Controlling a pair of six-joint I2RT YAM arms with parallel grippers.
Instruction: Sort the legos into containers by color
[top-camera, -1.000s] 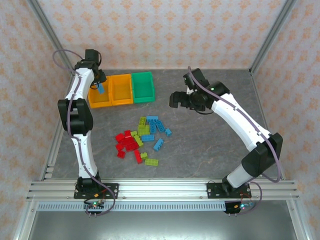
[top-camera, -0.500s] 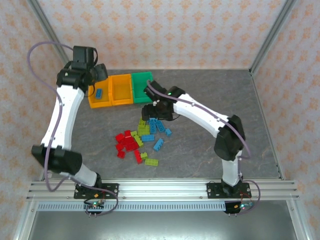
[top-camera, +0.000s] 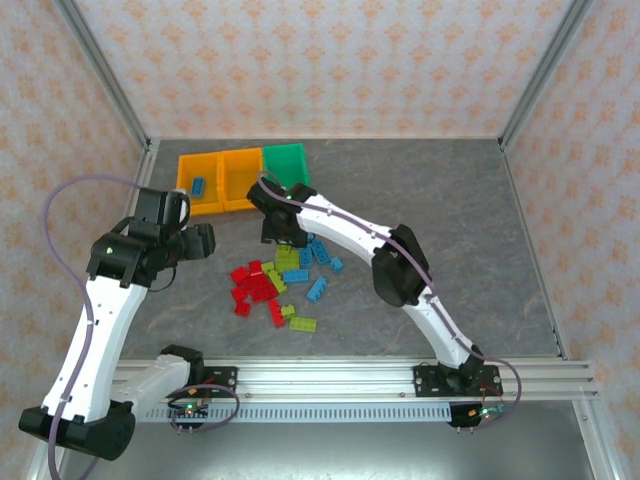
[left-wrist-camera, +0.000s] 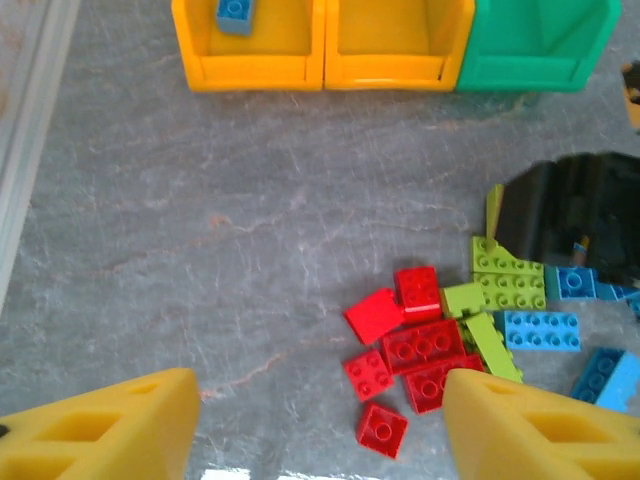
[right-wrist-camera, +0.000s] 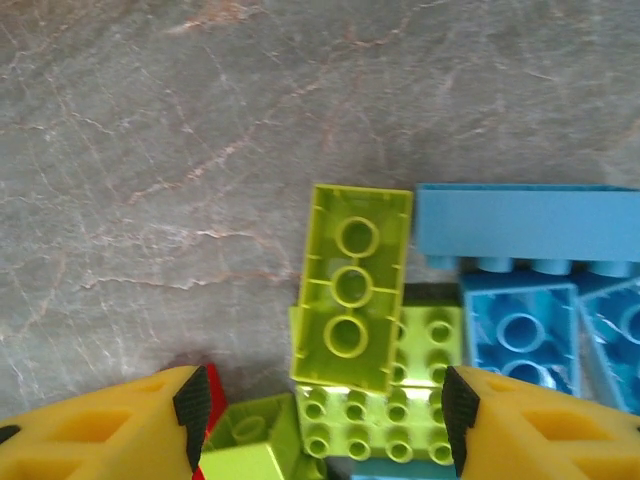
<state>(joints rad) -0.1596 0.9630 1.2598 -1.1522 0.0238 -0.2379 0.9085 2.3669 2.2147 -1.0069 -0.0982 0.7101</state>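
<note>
The containers stand in a row at the back left: two orange-yellow bins (top-camera: 200, 209) (top-camera: 240, 205) and a green bin (top-camera: 285, 157). A light blue brick (top-camera: 198, 186) (left-wrist-camera: 234, 12) lies in the leftmost bin. The loose legos (top-camera: 283, 278) lie in a pile mid-table: red ones (left-wrist-camera: 425, 345) on the left, lime and blue ones beyond. My left gripper (top-camera: 200, 243) (left-wrist-camera: 320, 430) hangs open and empty, left of the red bricks. My right gripper (top-camera: 282, 235) (right-wrist-camera: 320, 420) is open low over the pile's far edge, its pads either side of an upturned lime brick (right-wrist-camera: 352, 285) resting on a studded lime brick (right-wrist-camera: 400, 425).
Light blue bricks (right-wrist-camera: 525, 222) lie just right of the lime ones. Bare grey table (top-camera: 440, 220) spreads to the right of the pile and in front of the bins. Patterned walls and metal posts close in the table; a rail (top-camera: 320, 375) runs along the near edge.
My left arm has drawn back from the leftmost bin, opening and leaving the blue brick inside. My right arm has swung from the right down onto the pile, its jaws narrowing.
</note>
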